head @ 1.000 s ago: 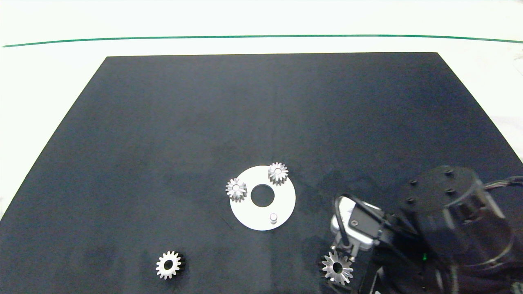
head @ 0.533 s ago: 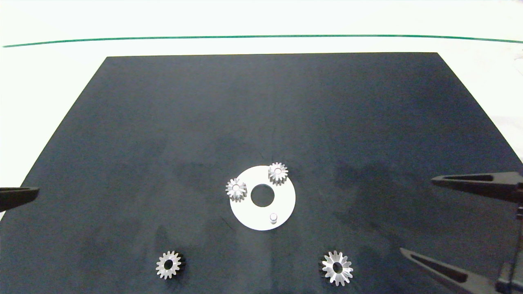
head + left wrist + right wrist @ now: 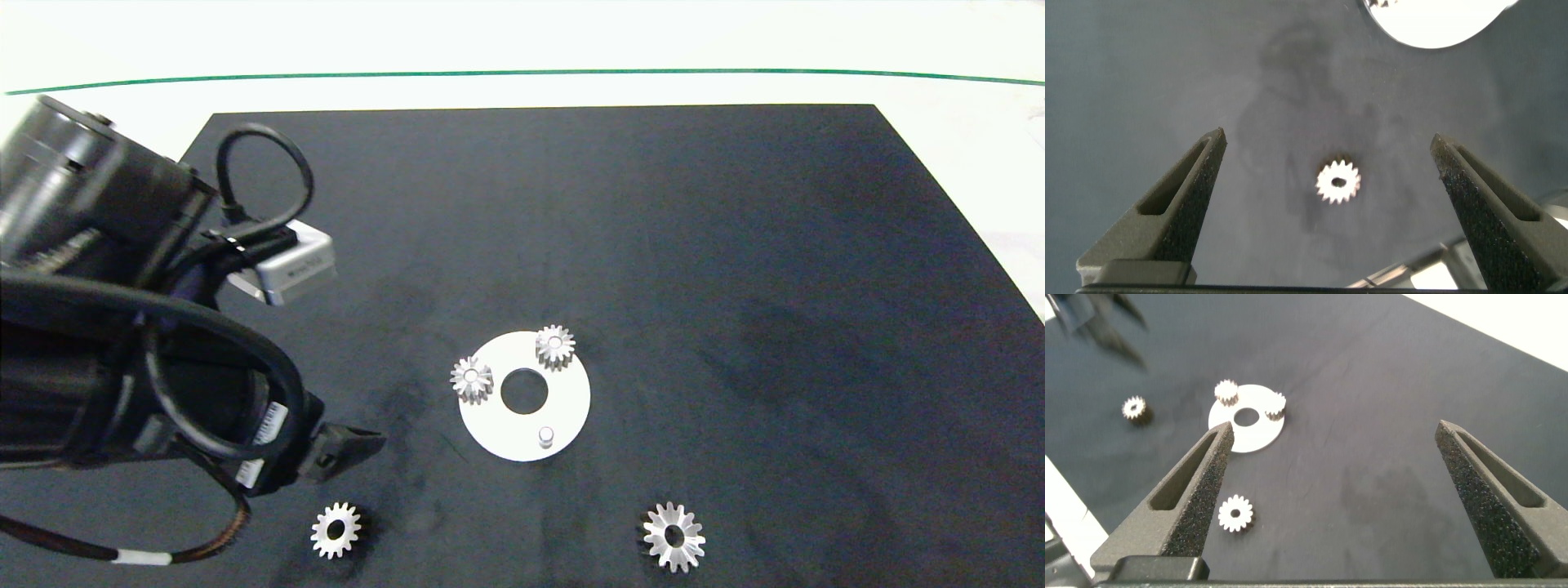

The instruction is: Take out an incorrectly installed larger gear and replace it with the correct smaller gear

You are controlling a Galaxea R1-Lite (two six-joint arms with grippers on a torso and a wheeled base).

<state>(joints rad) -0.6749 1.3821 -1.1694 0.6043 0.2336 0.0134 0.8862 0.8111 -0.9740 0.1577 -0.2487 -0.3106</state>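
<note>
fingers of your left gripper (image 3: 1327, 155) stand wide apart and hold nothing; the smaller gear (image 3: 1337, 182) lies flat on the dark mat (image 3: 571, 245) between them and below. in the head view the same gear (image 3: 335, 530) sits near the front of the bench, just past the arm's tip. to do this pick well, centre the gear midway between the two fingers (image 3: 1188, 204) before you drop, so both pads meet the teeth together. come straight down and close across the toothed rim. the gear looks thin and low, so you likely need the tips almost on the mat; a high close would probably slip off the top.

further out, the white disc (image 3: 571, 408) carries two small gears (image 3: 472, 379) on its far posts, and one bare post (image 3: 546, 435) at its near side. that bare post looks like your target. the larger gear (image 3: 673, 536) already lies off the disc to the right, well apart. your right gripper (image 3: 1331, 498) is spread wide, empty and drawn back, looking over the whole layout.
</note>
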